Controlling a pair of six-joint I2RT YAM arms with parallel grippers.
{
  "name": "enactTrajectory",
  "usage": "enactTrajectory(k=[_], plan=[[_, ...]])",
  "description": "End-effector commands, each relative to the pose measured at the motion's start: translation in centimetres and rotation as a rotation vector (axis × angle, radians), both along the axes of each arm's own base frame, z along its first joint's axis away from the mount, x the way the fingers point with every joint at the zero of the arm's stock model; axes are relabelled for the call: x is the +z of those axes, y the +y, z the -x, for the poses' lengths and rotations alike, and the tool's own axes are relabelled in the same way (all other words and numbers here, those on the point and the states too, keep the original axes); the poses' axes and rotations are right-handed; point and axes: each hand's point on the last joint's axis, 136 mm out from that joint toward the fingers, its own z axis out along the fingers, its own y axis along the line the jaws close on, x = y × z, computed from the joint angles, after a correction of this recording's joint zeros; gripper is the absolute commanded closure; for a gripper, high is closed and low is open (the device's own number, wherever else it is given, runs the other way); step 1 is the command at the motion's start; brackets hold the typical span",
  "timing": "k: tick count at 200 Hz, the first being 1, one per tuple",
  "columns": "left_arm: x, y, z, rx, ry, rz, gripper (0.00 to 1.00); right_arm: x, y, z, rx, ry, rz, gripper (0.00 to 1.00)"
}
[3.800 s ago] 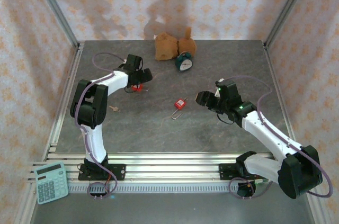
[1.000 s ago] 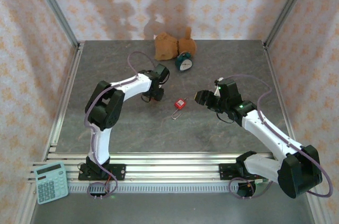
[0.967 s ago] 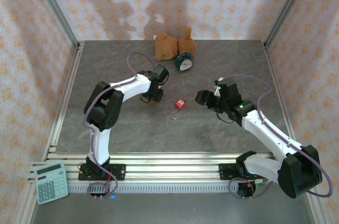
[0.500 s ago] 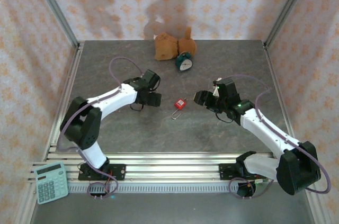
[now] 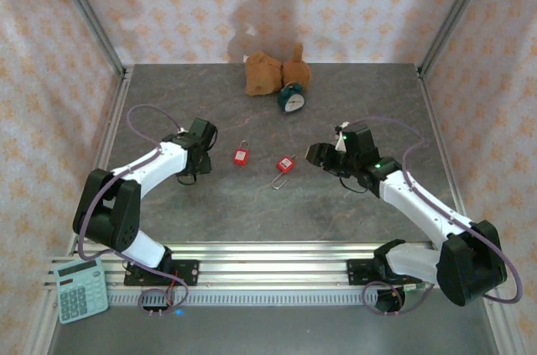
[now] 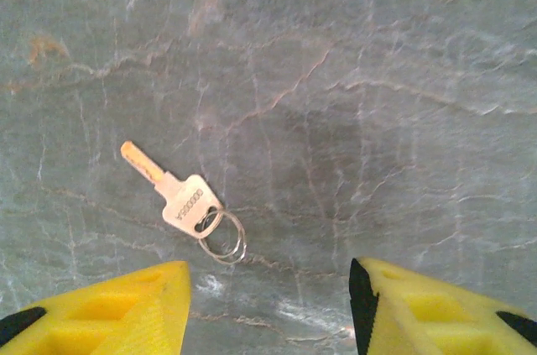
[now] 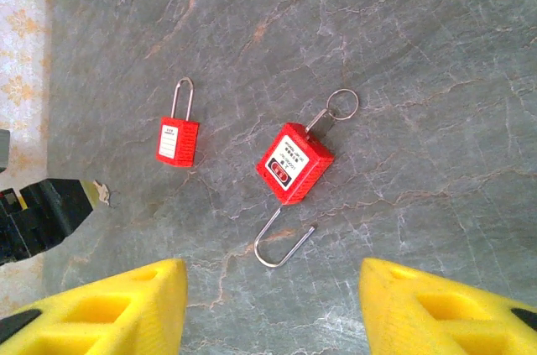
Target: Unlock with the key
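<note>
The key (image 6: 172,191), a small pale metal one with a wire ring (image 6: 222,237) on its head, lies flat on the grey tabletop. My left gripper (image 6: 268,309) hovers just short of it, open, with nothing between its yellow fingers (image 6: 109,313); from above, the left gripper (image 5: 193,166) is at the table's left. A red padlock (image 5: 242,154) with its shackle shut lies mid-table. A second red padlock (image 7: 294,162) has its shackle swung open and a ring (image 7: 341,105) at its base. My right gripper (image 7: 273,305) is open above it, empty.
A brown plush toy (image 5: 267,71) and a teal alarm clock (image 5: 291,99) stand at the back of the table. A calculator (image 5: 80,288) lies off the near left corner. Patterned walls and metal posts close in the sides.
My left arm has swung left, away from the middle, leaving the shut red padlock lying on the table. It now hangs over the key. The right arm has hardly moved.
</note>
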Motion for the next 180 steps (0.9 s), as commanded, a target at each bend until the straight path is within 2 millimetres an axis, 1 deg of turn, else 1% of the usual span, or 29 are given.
enactTrajectory(k=[1,27,42,65,88,114,147,180], plan=[[-0.8,1.2,0.8,0.041,0.016,-0.063,0.50,-0.2,0.4,0.0,0.013,-0.007,-0.015,0.45],[-1.2,2.1,1.0,0.085,0.006,-0.102,0.53,-0.2,0.4,0.0,0.014,-0.005,-0.014,0.45],[-1.7,2.4,0.8,0.132,0.000,-0.089,0.55,-0.3,0.5,0.0,0.014,-0.001,-0.013,0.46],[-2.6,2.3,0.3,0.157,0.011,-0.072,0.59,-0.4,0.5,0.0,0.014,0.002,-0.016,0.46],[-2.9,2.6,-0.1,0.163,0.000,-0.081,0.61,-0.4,0.3,0.0,0.008,-0.004,-0.010,0.46],[-3.6,2.1,-0.3,0.155,0.015,-0.043,0.64,-0.7,0.4,0.0,0.009,0.002,-0.008,0.47],[-3.6,2.6,0.1,0.163,0.011,-0.066,0.75,-0.5,0.5,-0.1,0.010,-0.001,-0.013,0.47],[-3.6,2.2,0.3,0.160,0.013,-0.041,0.90,-0.5,0.4,-0.2,0.007,-0.003,-0.011,0.48]])
